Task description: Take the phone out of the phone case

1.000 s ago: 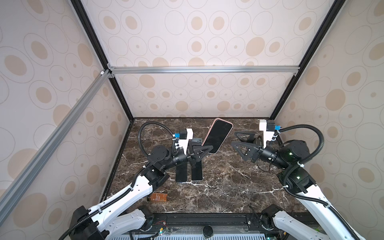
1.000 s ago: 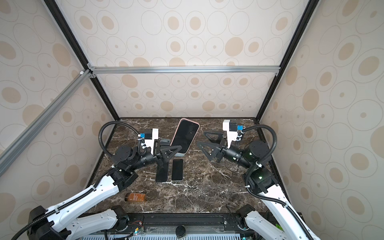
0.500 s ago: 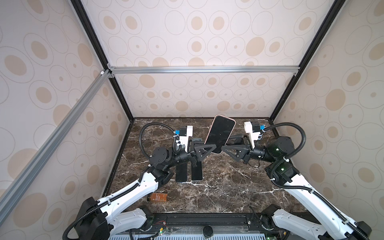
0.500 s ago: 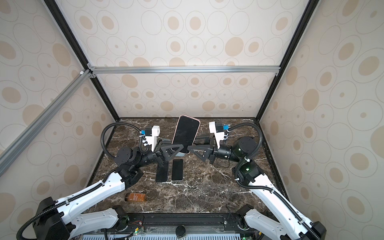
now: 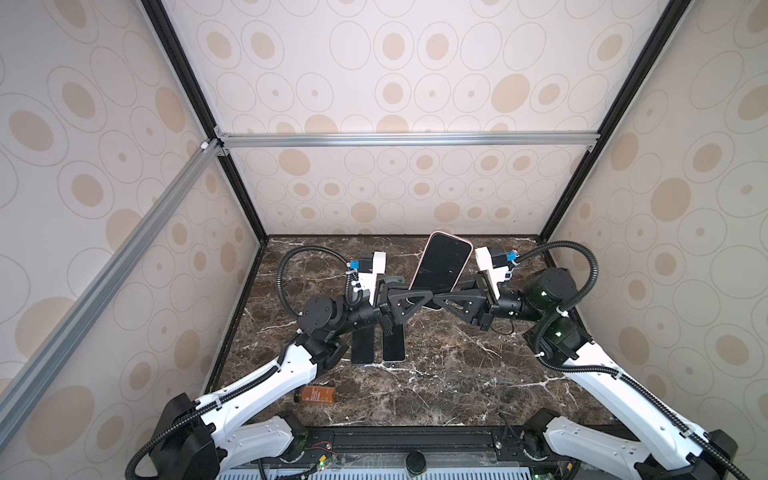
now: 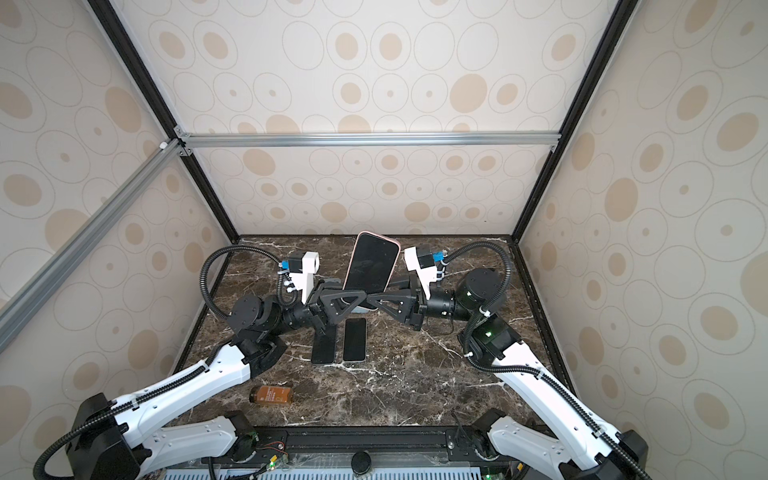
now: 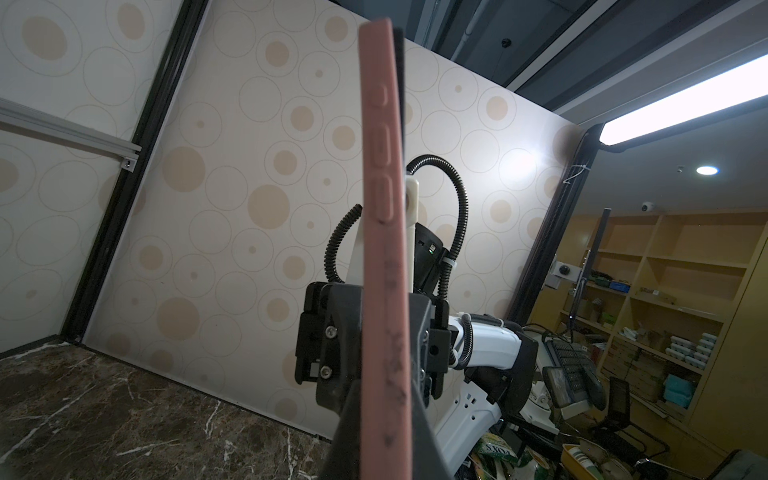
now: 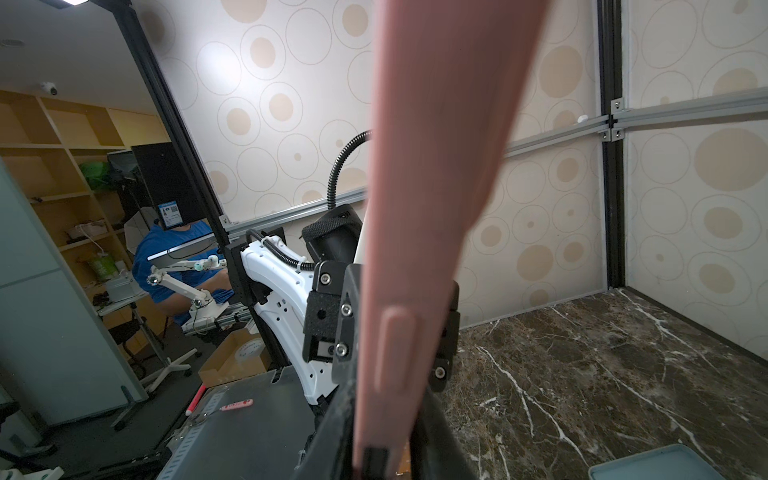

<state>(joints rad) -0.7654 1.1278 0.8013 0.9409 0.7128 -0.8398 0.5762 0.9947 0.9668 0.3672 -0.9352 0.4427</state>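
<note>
Clamping its lower end, left claw (image 5: 424, 296) and right claw (image 5: 440, 299) hold the stiff black glass phone (image 5: 441, 266) (likely slick) in a soft pink case (image 7: 380, 249); peel a corner.

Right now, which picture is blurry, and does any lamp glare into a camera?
Right wrist view: the phone case is soft, out of focus, close to the lens. Left wrist view: its edge is sharp, but the ceiling light burns out white. Both top views: evenly lit, no glare.
</note>
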